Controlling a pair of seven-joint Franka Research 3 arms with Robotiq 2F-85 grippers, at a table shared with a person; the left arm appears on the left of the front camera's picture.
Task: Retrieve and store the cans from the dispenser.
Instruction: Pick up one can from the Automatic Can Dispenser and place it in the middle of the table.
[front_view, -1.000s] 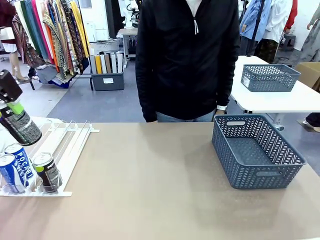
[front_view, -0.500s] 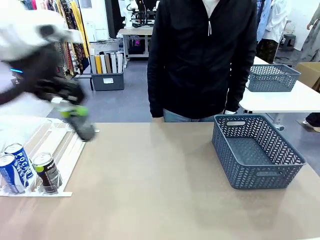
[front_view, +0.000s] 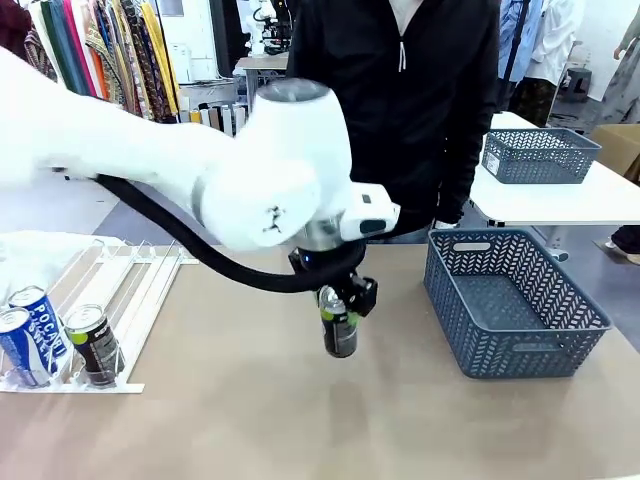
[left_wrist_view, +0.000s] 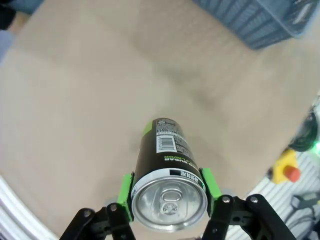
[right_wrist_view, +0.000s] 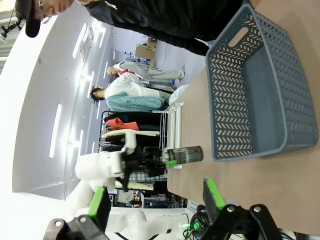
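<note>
Our left jaws pinch one dark can (front_view: 339, 328), three cans (front_view: 42, 318) standing well to their left; our right jaws stand spread.

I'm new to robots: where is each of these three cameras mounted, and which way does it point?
Front view: fixed on the robot's side of the table, facing the person across it; the left arm reaches across the middle.
Left wrist view: on the left wrist, looking down along the left gripper, shut on a dark can, at the table.
Right wrist view: on the right wrist, rolled sideways, looking past the open right gripper toward the grey basket.
Shared: the can and the basket appear in every view.
</note>
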